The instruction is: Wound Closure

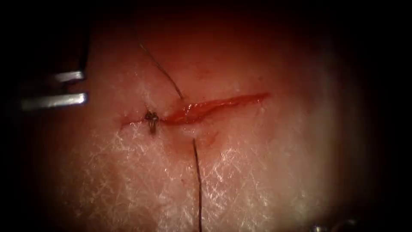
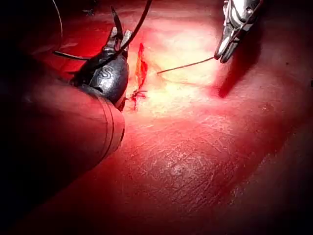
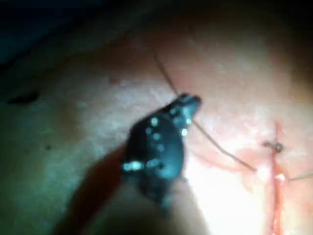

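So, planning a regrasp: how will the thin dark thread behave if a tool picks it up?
Likely floppy: the thin dark thread lies curved over the pale tissue. Probably light, drawn straight only where the right tool holds it. Possibly slippery, given red fluid at the cut.

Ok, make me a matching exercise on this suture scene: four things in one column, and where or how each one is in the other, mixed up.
1. knot
2. cut
3. right tool
4. left tool

A. holds the thread
B. at the cut's left end
C. thread crosses its tip
D. open and red, right of the knot

Pairs: 1-B, 2-D, 3-A, 4-C
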`<state>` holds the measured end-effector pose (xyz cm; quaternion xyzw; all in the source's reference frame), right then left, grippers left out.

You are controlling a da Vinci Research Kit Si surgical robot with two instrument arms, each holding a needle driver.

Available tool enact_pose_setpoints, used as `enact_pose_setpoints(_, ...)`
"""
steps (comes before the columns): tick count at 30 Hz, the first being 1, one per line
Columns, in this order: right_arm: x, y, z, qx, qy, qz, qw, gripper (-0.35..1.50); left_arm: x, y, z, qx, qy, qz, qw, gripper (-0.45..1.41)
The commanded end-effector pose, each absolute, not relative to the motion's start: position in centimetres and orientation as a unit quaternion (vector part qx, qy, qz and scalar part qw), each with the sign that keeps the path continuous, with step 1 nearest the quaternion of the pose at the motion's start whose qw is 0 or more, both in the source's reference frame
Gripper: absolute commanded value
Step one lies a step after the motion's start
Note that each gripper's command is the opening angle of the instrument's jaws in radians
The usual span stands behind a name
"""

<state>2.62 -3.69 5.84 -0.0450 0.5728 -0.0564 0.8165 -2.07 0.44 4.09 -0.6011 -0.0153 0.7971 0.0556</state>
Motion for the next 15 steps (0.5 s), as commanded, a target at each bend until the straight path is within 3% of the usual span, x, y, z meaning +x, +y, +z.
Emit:
enact_pose_setpoints(1,2.67,-3.77,5.88,-0.042,0.575,-0.057,0.815,-0.35,-2.12,0.43,4.15,-0.602,-0.016,0.797,0.056,-0.45)
enact_pose_setpoints(15,2.57,-4.11,5.68,0.012,0.592,-0.066,0.803,-0.35,-2.12,0.42,4.16,-0.602,-0.016,0.797,0.055,-0.45)
